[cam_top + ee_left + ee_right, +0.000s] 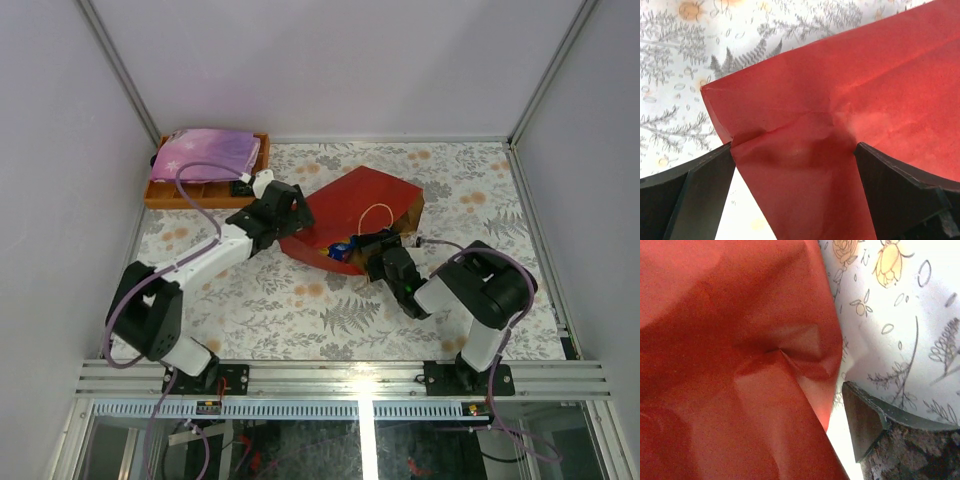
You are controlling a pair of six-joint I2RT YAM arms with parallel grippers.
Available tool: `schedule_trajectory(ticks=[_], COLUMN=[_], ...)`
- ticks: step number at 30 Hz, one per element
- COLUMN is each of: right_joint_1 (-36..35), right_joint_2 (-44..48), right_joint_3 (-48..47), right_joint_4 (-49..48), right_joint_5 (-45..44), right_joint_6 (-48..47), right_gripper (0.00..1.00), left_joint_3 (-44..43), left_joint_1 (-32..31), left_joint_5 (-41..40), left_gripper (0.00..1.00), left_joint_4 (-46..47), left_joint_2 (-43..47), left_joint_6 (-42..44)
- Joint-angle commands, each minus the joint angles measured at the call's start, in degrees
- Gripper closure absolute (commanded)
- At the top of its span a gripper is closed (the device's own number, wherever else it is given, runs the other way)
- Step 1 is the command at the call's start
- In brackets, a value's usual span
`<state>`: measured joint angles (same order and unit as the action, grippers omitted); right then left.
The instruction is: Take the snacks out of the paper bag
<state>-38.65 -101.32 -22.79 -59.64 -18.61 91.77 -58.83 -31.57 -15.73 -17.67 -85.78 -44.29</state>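
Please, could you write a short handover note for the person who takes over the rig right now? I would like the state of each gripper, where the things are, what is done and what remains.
Left gripper: open wide, jaws on either side of a crumpled fold at the left corner of the paper bag.
Right gripper: at the bag's mouth. One finger is hidden by red paper, but the gripper is open.
Bag: lying on its side on the table.
Snacks: only a blue packet shows, at the mouth.
Done: no snack is out yet.
Left: take all the snacks out.
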Motion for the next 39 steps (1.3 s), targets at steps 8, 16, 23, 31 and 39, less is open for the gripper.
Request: schedule_trajectory(ticks=[8, 16, 23, 31, 39], right_joint_1=[8.28, 10.52, 10.60, 10.92, 17.74], right_joint_2=[-13.57, -8.69, 14.52, 55.57, 46.71], right_joint_3=[-12.41, -22.27, -5.99, -0.44, -22.90], right_joint_4=[-6.48, 3.75, 22.94, 63.71, 69.15], right_joint_5=[10.14, 17.39, 20.37, -2.73, -0.60], right_joint_6=[-1.88, -12.11, -21.44, -37.25, -60.40], right_gripper=[0.35, 0.09, 0.07, 0.11, 0.32], left_joint_3=[-16.17, -39.49, -32.57, -32.71, -46.07], left_joint_1=[6.42, 10.37, 10.39, 10.22, -0.06], left_joint_5=[-0.88, -1.06, -3.17, -1.92, -7.38], left_gripper=[0.00, 0.00, 0.00, 0.00, 0.00], left_joint_4=[10.12, 6.24, 11.46, 7.51, -2.71], left_joint_2=[-13.98, -29.99, -24.24, -13.06, -16.64], left_joint_6=[7.54, 15.49, 19.72, 26.08, 34.94])
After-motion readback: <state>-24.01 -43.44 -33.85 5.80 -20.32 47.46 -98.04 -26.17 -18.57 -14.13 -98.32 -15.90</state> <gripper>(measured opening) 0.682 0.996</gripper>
